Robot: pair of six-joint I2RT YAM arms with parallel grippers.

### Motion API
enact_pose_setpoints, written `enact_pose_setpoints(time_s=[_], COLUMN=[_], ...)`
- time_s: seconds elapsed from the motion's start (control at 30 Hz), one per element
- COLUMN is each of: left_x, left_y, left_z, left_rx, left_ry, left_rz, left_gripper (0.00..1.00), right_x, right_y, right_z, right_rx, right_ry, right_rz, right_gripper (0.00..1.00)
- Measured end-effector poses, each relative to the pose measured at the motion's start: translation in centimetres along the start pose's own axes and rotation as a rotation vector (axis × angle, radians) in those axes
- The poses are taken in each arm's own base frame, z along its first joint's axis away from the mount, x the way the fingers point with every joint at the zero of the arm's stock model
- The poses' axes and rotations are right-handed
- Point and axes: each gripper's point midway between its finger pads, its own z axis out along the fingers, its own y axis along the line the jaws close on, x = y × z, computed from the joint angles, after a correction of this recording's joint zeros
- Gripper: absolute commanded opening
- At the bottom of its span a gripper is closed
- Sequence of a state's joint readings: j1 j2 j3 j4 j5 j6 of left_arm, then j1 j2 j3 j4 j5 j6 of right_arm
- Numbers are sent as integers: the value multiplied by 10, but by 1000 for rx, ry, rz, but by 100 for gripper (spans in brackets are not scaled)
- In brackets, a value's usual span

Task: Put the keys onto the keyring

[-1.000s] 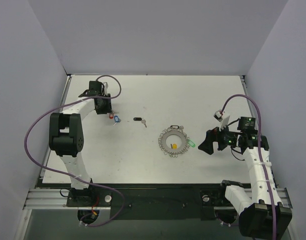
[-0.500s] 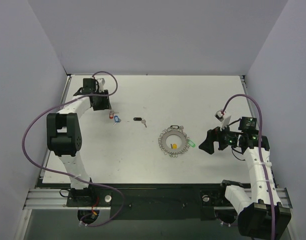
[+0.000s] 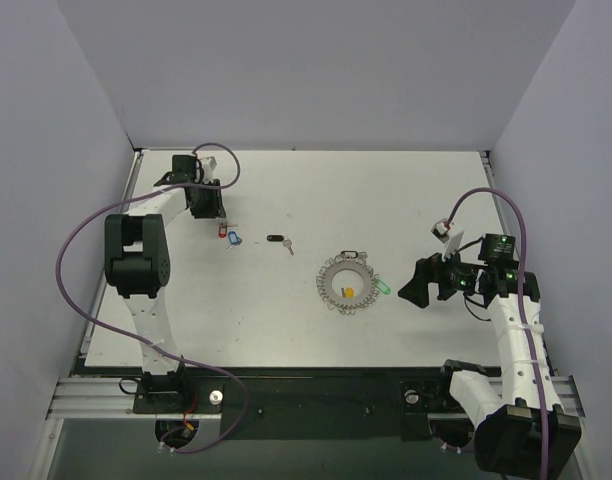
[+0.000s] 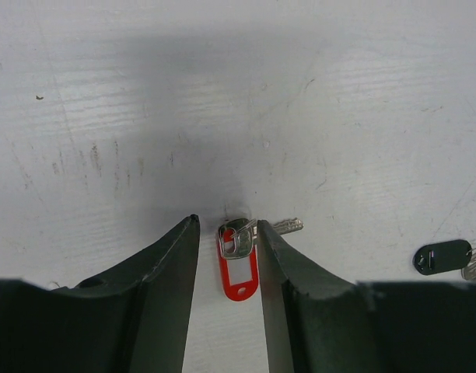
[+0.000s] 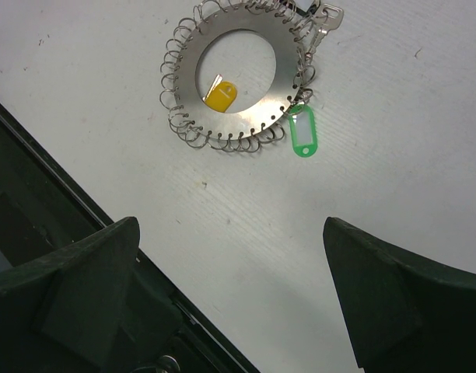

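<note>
- The left arm has white links and bulky black joint housings.
- The left gripper carries two matte black fingers, each narrowing to a thin wedge tip.
- A purple cable runs back from behind the left gripper in a wide loop.
- The right arm is likewise white with black joints.
- The right gripper has broad, angular black fingers.
- Behind the right gripper sits a black wrist block with a green light, and beside it a small white connector.
- A second purple cable arcs from that connector.
</note>
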State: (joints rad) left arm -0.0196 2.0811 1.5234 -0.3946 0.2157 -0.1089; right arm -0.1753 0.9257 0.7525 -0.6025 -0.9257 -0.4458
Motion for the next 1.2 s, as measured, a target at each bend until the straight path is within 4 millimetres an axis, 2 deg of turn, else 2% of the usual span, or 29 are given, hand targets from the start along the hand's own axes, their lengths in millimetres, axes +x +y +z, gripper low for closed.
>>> enact_pose_setpoints(time_s=[0.23, 0.87, 0.97, 1.2], left_x=[-5, 7, 8, 9], left_y=[-2, -6, -6, -6], left_z=[9, 12, 11, 11], left_rx=[19, 53, 53, 53], left_ry=[7, 57, 62, 65], left_rz=[14, 5, 3, 3], left_gripper=[44, 42, 38, 35], right_x=[0, 0, 0, 0], right_y=[0, -1, -1, -1], right_z=[0, 0, 0, 0], right_rx=[2, 1, 1, 2], right_ry=[-1, 0, 1, 0], right_rz=[1, 2, 2, 3], right_gripper=[99, 99, 99, 100])
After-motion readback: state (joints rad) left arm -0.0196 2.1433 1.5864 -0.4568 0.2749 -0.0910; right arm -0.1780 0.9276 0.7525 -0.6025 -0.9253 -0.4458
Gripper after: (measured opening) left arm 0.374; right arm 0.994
